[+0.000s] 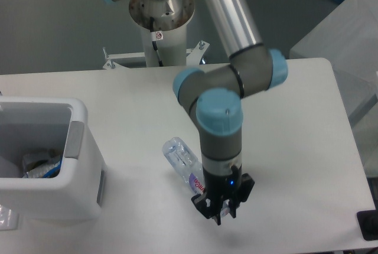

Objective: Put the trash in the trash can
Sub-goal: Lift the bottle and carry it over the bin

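Note:
My gripper points down over the front middle of the table, shut on the label end of the clear plastic bottle. The bottle slants up and to the left from the fingers, its base raised. At the left stands the white trash can with a grey strip on its rim. The crumpled blue wrapper lies inside the can.
The arm's pedestal rises behind the table's back edge. A white covered block sits off the table's right side. A black object is at the front right corner. Something clear lies left of the can's base.

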You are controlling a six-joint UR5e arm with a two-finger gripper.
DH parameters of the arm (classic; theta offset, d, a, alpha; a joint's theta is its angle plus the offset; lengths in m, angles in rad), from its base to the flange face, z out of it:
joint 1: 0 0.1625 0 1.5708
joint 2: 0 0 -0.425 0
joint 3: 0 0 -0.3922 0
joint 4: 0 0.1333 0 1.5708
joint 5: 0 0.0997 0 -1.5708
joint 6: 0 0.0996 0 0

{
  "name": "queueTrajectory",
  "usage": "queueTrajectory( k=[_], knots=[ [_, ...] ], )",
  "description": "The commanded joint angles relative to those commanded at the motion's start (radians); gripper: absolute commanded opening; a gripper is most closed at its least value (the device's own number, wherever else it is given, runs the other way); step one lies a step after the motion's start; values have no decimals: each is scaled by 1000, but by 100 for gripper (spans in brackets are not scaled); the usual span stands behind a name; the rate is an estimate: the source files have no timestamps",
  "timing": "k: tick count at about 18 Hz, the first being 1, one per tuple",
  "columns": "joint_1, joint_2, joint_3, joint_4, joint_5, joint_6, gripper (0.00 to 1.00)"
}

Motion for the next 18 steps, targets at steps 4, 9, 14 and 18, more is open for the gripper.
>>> queueTrajectory(
  k=[4, 9, 14, 18],
  knots=[
    [-14, 71, 64, 43, -2, -5, 33],
    [-89, 143, 120, 46, -2, -5, 33],
    [-193, 181, 137, 48, -2, -12, 33],
    [-262, 189, 144, 48, -2, -41, 33]
  ],
)
